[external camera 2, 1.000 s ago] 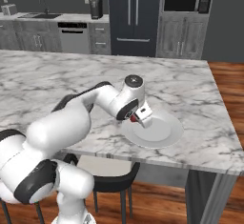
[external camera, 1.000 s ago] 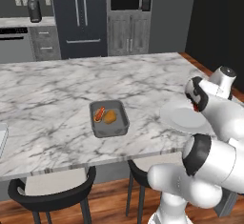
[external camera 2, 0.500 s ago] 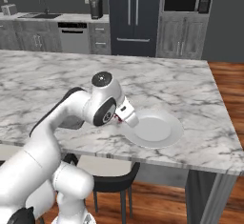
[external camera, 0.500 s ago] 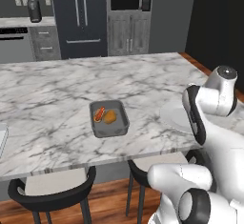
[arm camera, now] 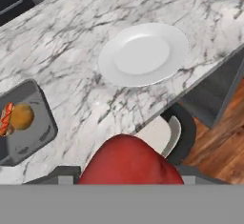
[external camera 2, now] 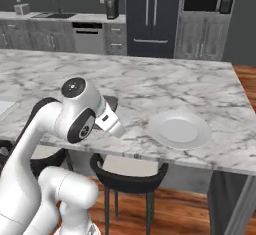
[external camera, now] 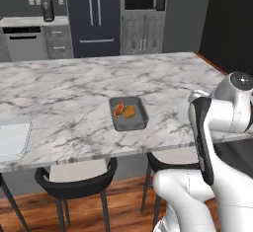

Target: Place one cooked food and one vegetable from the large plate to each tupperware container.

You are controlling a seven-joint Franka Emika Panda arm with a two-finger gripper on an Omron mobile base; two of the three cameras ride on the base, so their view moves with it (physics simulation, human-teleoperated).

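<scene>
Off the large plate (arm camera: 143,54) now, the gripper (arm camera: 129,163), clamped on a red vegetable (arm camera: 128,161), has swung toward the dark grey tub (arm camera: 24,127).

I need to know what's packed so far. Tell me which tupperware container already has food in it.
The dark grey tub at the counter's middle: it holds a round golden-brown piece and a red-orange one. The pale tub at the far left looks bare.

I see the round white plate (arm camera: 143,54) lying flat and bare on the marble. The dark grey tub (external camera: 129,113) holds an orange bun and a red-striped piece. The pale tub (external camera: 13,138) sits far left.
</scene>
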